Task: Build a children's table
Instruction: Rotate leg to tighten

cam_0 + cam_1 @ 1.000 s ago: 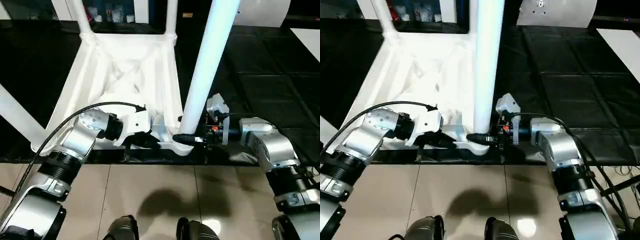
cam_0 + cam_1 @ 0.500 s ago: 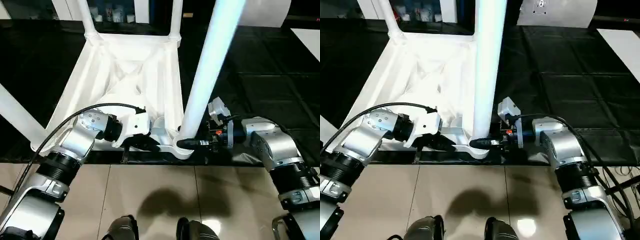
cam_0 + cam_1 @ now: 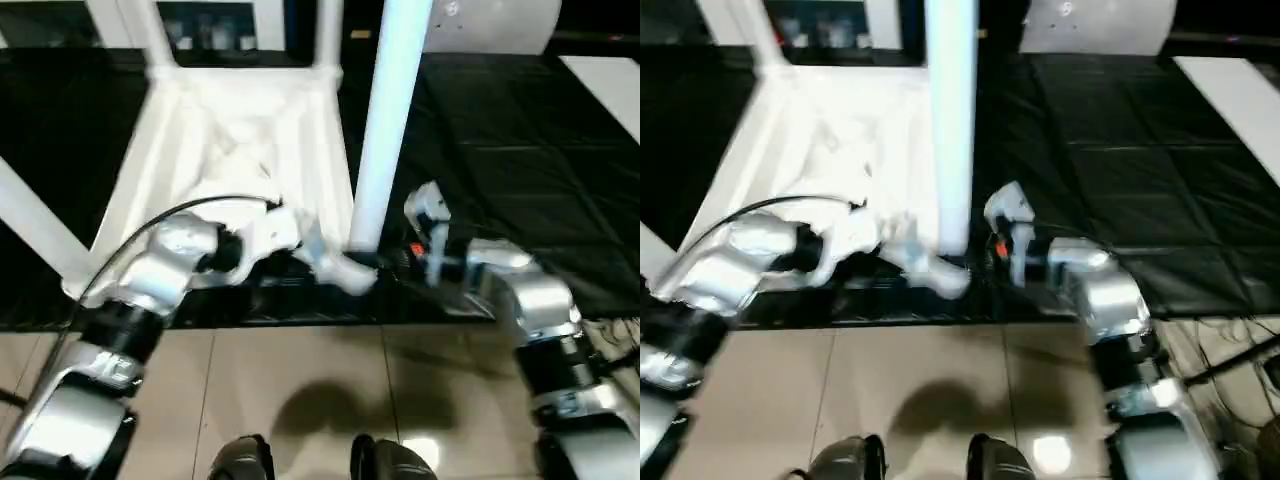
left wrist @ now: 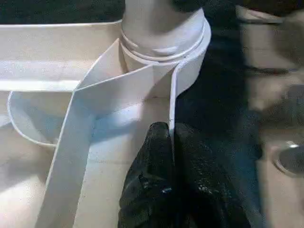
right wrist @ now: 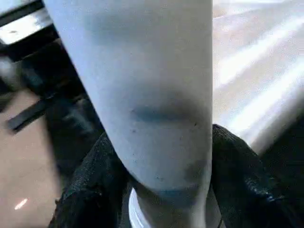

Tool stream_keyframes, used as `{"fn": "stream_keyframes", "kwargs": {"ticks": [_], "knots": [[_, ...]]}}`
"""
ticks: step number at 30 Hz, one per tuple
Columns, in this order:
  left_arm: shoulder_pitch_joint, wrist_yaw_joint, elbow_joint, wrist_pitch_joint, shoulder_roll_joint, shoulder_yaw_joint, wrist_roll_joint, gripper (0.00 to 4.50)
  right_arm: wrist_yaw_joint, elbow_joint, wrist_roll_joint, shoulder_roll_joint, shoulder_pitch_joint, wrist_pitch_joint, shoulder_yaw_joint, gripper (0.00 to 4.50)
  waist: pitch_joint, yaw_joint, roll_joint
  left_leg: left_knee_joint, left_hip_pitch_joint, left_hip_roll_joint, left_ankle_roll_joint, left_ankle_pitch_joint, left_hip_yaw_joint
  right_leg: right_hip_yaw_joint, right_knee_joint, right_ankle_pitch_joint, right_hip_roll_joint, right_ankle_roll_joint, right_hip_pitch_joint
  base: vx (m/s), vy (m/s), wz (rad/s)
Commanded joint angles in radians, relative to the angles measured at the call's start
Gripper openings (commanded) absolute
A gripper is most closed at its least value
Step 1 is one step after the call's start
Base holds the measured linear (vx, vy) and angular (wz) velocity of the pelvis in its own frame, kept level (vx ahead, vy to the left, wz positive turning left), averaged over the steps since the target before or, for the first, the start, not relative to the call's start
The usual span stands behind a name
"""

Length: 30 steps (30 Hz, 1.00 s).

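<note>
While the left claw (image 4: 171, 183) pinches the upturned white table's (image 3: 240, 140) rim, the right claw (image 5: 164, 190) clamps a leg (image 3: 385, 120) (upright, socketed).

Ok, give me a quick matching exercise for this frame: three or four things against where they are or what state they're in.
Things:
1. left claw
2. right claw
3. near-corner leg
4. table top

States:
a. upside down on the black mat
b. pinching the rim wall by the corner socket
c. clamped round the leg's base
d. standing upright in the socket

Pairs: 1-b, 2-c, 3-d, 4-a
</note>
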Motion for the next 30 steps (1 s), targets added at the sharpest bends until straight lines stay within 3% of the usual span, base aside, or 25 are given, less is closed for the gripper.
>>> {"fn": "stream_keyframes", "kwargs": {"ticks": [1,5,8,10,11,14,16,18,24,30], "knots": [[-0.032,0.081,-0.015,0.037,-0.086,-0.004,-0.022,0.00,-0.144,-0.016,-0.026,0.077,0.015,0.069,0.021,2.11,-0.080,0.000,-0.009,-0.073,0.017,0.051,0.028,-0.195,-0.033,0.056,-0.086,-0.413,-0.088,-0.156,0.061,0.000,0.000,0.00],[-0.090,0.263,0.041,0.106,-0.202,0.031,-0.015,0.00,-0.396,-0.020,-0.054,0.222,0.015,0.078,-0.027,2.09,-0.085,-0.013,-0.009,-0.067,0.018,0.043,0.035,-0.190,-0.032,0.054,-0.091,-0.407,-0.091,-0.158,0.061,0.000,0.000,0.00],[-0.107,0.313,0.058,0.117,-0.235,0.044,-0.017,0.00,-0.482,-0.004,-0.047,0.273,0.003,0.067,-0.055,2.09,-0.087,-0.013,-0.008,-0.067,0.018,0.042,0.049,-0.169,-0.031,0.054,-0.090,-0.370,-0.089,-0.158,0.061,0.000,0.000,0.00],[-0.120,0.372,0.071,0.126,-0.291,0.057,-0.020,0.00,-0.620,0.033,-0.027,0.373,-0.024,0.011,-0.087,2.09,-0.089,-0.014,0.002,-0.068,0.019,0.044,0.059,-0.155,-0.030,0.056,-0.085,-0.305,-0.086,-0.176,0.060,0.000,0.000,0.00],[-0.117,0.376,0.068,0.126,-0.297,0.056,-0.019,0.00,-0.615,0.039,-0.033,0.381,-0.027,-0.018,-0.072,2.65,-0.090,-0.017,-0.001,-0.067,0.016,0.045,0.060,-0.147,-0.028,0.056,-0.081,-0.266,-0.087,-0.189,0.062,0.000,0.000,0.00],[-0.104,0.382,0.055,0.133,-0.293,0.048,0.004,0.00,-0.602,-0.004,-0.064,0.389,-0.005,-0.030,-0.048,2.86,-0.092,-0.015,0.000,-0.066,0.014,0.043,0.091,-0.120,-0.028,0.055,-0.075,-0.186,-0.085,-0.207,0.070,0.000,0.000,0.00],[-0.099,0.376,0.055,0.127,-0.281,0.042,0.012,0.00,-0.606,-0.023,-0.063,0.385,0.006,-0.019,-0.063,3.25,-0.094,-0.013,0.001,-0.067,0.016,0.045,0.107,-0.101,-0.027,0.055,-0.071,-0.146,-0.083,-0.218,0.071,0.000,0.000,0.00],[-0.093,0.358,0.060,0.098,-0.259,0.032,0.020,0.00,-0.585,-0.047,-0.068,0.355,0.024,-0.021,-0.073,3.29,-0.092,-0.013,-0.002,-0.068,0.016,0.045,0.118,-0.105,-0.026,0.055,-0.072,-0.142,-0.084,-0.224,0.071,0.000,0.000,0.00],[-0.077,0.305,0.073,0.039,-0.214,0.017,0.027,0.00,-0.559,-0.075,-0.102,0.254,0.076,-0.075,-0.064,3.96,-0.092,-0.014,-0.003,-0.070,0.017,0.047,0.097,-0.132,-0.027,0.056,-0.076,-0.194,-0.085,-0.203,0.072,0.000,0.000,0.00],[-0.044,0.145,0.098,-0.130,-0.111,-0.016,0.027,0.00,-0.279,-0.257,0.038,0.081,0.232,-0.015,-0.110,4.47,-0.093,-0.001,-0.006,-0.067,0.014,0.048,0.126,-0.131,-0.026,0.057,-0.077,-0.181,-0.085,-0.187,0.078,0.000,0.000,0.00]]}}
